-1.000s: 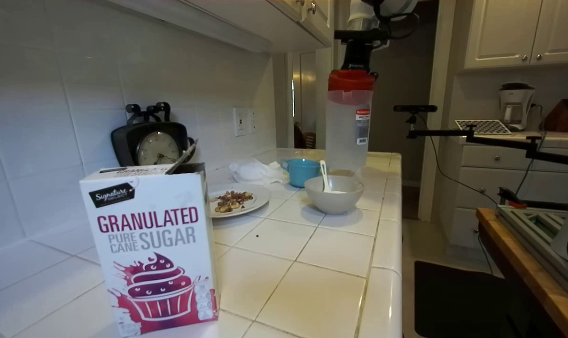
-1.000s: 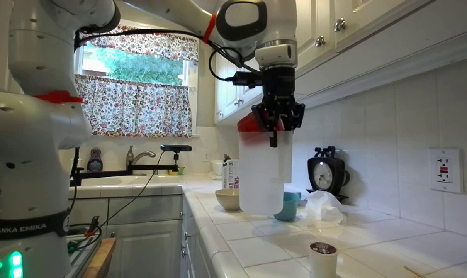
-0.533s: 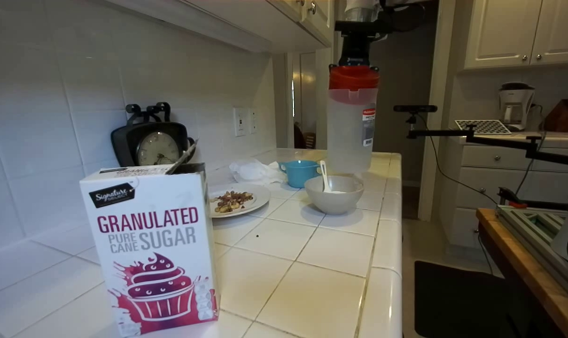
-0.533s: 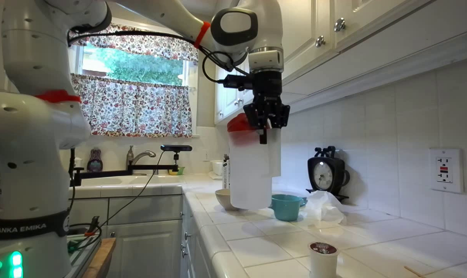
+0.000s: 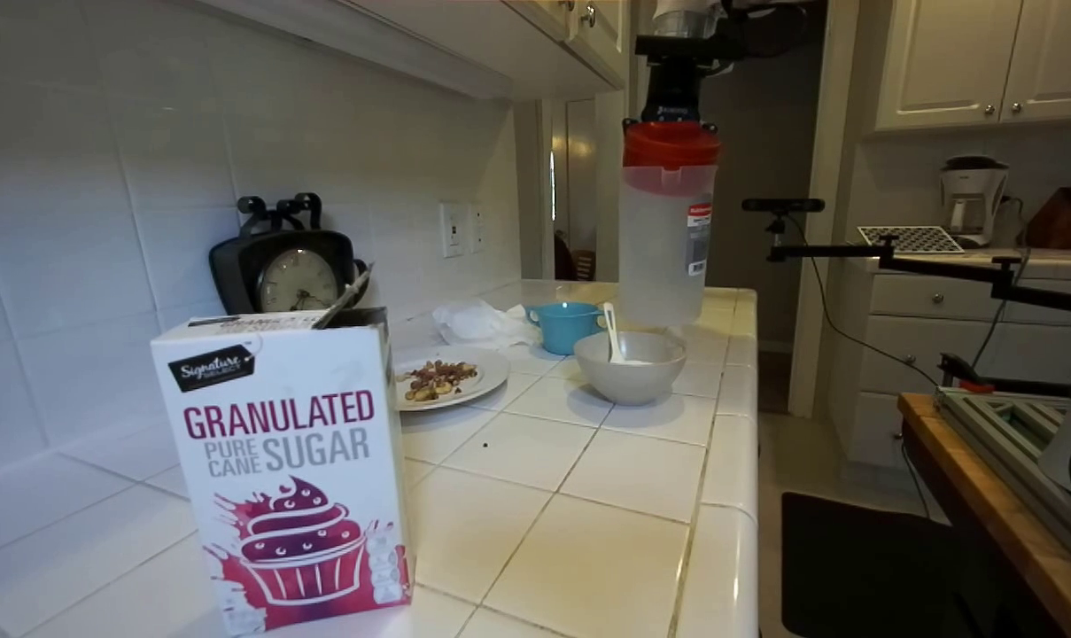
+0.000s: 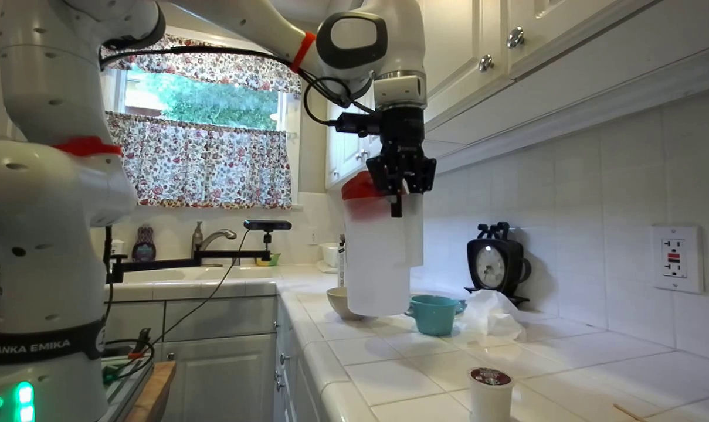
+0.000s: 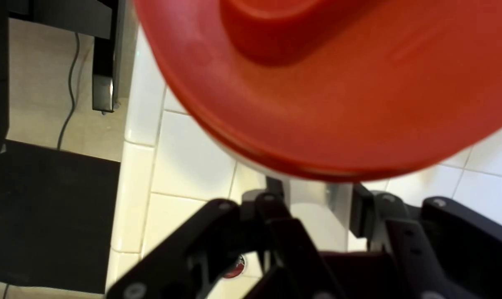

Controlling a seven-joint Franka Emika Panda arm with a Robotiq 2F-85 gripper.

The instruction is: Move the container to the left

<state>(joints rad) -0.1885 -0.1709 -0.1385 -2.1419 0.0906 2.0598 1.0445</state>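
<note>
The container [image 5: 663,248] is a tall translucent whitish pitcher with a red lid. It shows in both exterior views [image 6: 377,264], upright and apparently held a little above the tiled counter. Its red lid fills the top of the wrist view [image 7: 338,91]. My gripper [image 6: 406,190] is shut on the container's handle, on the side away from the sugar box. In the wrist view the fingers [image 7: 319,203] stand on either side of the whitish handle. In an exterior view the lid hides the fingertips.
The white bowl [image 5: 628,372] with a spoon and a blue cup [image 6: 435,316] stand close to the container. The sugar box [image 5: 287,470], a plate of nuts [image 5: 491,390], crumpled paper [image 6: 492,313], a clock [image 6: 490,264] and a small pod cup [image 6: 491,398] are on the counter. Cabinets hang above.
My gripper and the held container have moved left in one exterior view and slightly right in the other, slowing in the last half second. The grip has not changed.
</note>
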